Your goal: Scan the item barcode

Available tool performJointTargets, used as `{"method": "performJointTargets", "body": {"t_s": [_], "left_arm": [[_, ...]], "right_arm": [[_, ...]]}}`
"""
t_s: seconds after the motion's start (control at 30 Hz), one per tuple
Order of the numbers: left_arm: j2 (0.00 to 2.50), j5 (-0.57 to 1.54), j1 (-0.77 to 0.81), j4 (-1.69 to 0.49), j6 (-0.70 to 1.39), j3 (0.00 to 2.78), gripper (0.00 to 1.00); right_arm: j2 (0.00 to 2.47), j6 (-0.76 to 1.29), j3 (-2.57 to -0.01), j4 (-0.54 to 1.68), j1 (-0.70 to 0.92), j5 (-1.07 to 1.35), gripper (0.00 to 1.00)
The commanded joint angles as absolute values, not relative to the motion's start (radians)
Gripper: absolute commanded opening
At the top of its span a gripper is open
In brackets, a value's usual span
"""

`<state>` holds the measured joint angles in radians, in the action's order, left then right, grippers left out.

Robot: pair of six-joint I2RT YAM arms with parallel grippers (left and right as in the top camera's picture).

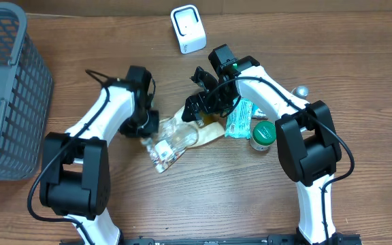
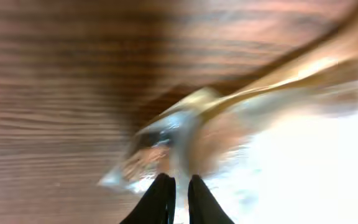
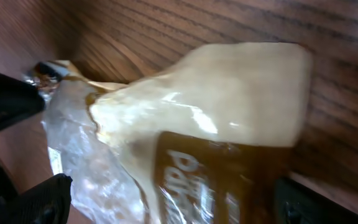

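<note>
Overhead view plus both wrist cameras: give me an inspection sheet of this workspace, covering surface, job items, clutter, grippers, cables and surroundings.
Surface: wooden table, no spills seen.
Job's things: clear snack bag lying mid-table; white scanner near the far edge; white label, apparently the barcode, visible on the bag.
Clutter: teal packet, green-lidded jar and small silver object, all by the right arm.
Grippers: left gripper shut, apparently pinching the bag's edge; right gripper open, fingers either side of the bag's other end.
Cables: black cables run along both arms; none lies on the bag.
Surroundings: grey basket at the table's left; otherwise nothing seen.
</note>
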<state>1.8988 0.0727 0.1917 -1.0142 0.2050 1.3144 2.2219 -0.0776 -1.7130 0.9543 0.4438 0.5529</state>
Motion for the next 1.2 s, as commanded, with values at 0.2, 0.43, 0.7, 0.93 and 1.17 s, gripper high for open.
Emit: {"method": "performJointTargets", "body": {"t_s": [0.2, 0.43, 0.7, 0.93, 1.17], "left_arm": [[1.897, 0.289, 0.179, -1.198, 0.175, 1.373, 0.17], [1.897, 0.277, 0.178, -1.251, 0.134, 1.332, 0.17], [1.898, 0.179, 0.177, -1.194, 0.181, 1.309, 0.19], [1.914, 0.096, 0.177, -1.087, 0.211, 1.254, 0.18], [1.938, 0.098, 0.178, -1.045, 0.211, 1.244, 0.13]], "right_arm": [[2.237, 0.028, -1.715, 0.930, 0.439, 0.547, 1.00], [2.237, 0.057, -1.714, 0.950, 0.439, 0.548, 1.00], [2.237, 0.057, -1.714, 0.982, 0.439, 0.548, 1.00], [2.238, 0.060, -1.695, 0.986, 0.439, 0.552, 1.00], [2.238, 0.096, -1.619, 0.906, 0.463, 0.661, 1.00]]}}
